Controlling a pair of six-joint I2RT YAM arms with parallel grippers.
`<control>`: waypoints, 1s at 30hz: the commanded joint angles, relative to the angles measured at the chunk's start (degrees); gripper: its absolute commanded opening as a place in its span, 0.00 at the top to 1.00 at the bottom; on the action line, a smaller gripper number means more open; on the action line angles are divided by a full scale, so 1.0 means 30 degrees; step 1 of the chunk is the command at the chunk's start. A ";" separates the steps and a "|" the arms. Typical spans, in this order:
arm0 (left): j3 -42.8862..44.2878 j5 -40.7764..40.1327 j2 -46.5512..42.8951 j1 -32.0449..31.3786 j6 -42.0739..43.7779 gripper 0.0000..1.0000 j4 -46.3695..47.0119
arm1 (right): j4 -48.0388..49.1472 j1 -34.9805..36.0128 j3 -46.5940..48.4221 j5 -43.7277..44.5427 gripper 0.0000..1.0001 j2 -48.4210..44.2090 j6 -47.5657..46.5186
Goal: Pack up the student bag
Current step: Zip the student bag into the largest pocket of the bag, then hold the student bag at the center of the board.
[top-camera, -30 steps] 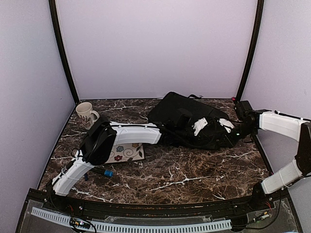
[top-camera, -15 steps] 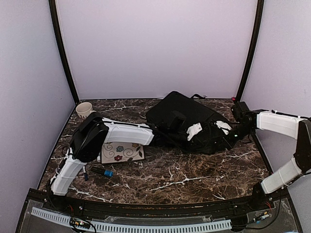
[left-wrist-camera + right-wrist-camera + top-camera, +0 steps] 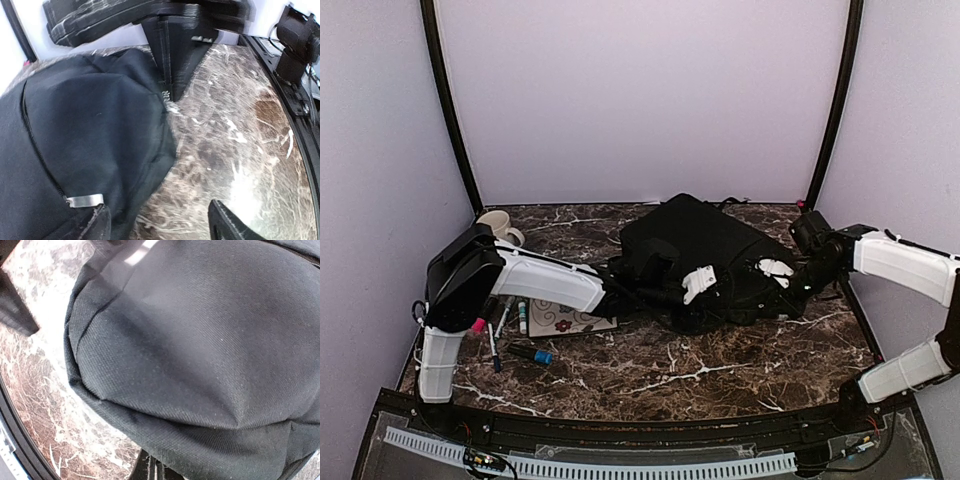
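Note:
The student bag (image 3: 705,245) is a big black backpack lying at the back middle of the marble table. My left gripper (image 3: 698,284) reaches in from the left at its front edge. In the left wrist view this gripper (image 3: 160,227) is open, with bare marble between its fingers (image 3: 95,225) and the bag (image 3: 90,135), with its silver zip pull (image 3: 85,201), beside the left one. My right gripper (image 3: 776,268) is at the bag's right end. Black fabric (image 3: 200,340) fills the right wrist view, and the gripper (image 3: 155,471) is shut at the bag's lower edge, its tips hidden by fabric.
A cream mug (image 3: 498,224) stands at the back left. A floral notebook (image 3: 565,320) lies under my left forearm, with pens (image 3: 523,320) beside it, a pink-capped one (image 3: 480,325) and a blue-capped marker (image 3: 532,354) near the front left. Black frame posts (image 3: 448,100) flank the back wall.
My left gripper has gone from shut to open. The left elbow swung left and uncovered the pens. The bag's front edge and my right gripper moved toward the front.

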 commanded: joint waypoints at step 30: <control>0.3853 -0.5817 0.3551 -0.1536 0.6131 1.00 0.0728 | -0.5173 0.0338 0.2455 0.1735 1.00 0.3738 -0.1282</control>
